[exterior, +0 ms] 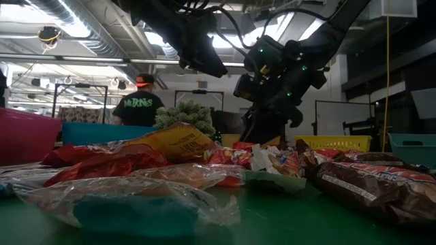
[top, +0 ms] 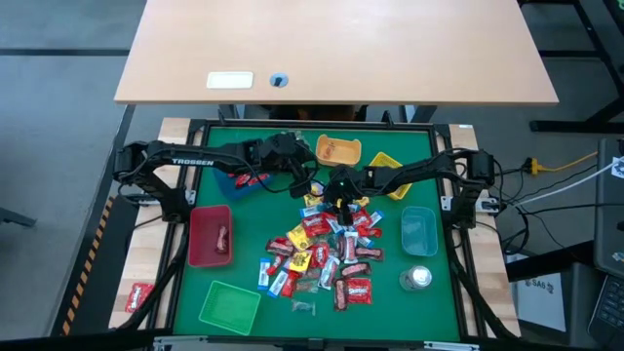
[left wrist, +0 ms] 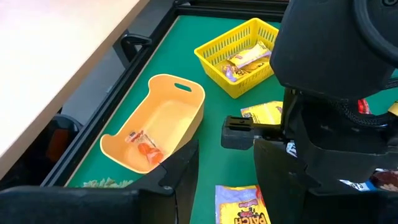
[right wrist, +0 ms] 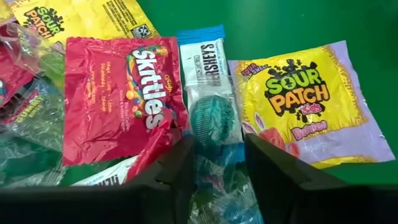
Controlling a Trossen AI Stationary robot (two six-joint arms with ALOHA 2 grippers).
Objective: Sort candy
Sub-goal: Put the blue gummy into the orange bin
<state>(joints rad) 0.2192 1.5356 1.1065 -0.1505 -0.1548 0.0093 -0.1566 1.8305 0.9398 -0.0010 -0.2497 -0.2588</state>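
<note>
Right wrist view puts us right on top of the action: the right gripper hangs over the far edge of the candy pile in the middle of the green mat, fingers apart and straddling a blue-and-white Hershey's packet. A red Skittles packet overlaps that packet on one side and a yellow Sour Patch packet lies just beside it on the other, so here's the danger: if the fingers close as they stand, I'd say one pad could catch the Skittles corner and lift two sweets at once, or the slick wrapper could squirt out. The left gripper hovers near the mat's far edge, fingers parted and holding nothing, looking down on the orange tray with a couple of orange sweets in it and the yellow basket holding a few packets. It sits close to the right arm's wrist, so a clash between the arms is the other risk if both move together. Around the pile, a red tray with one red packet sits toward the left edge, a light green tray near the front left corner, a teal tray toward the right edge, with a small silvery round object just in front of it. One stray red packet lies off the mat on the wooden border at the left.
</note>
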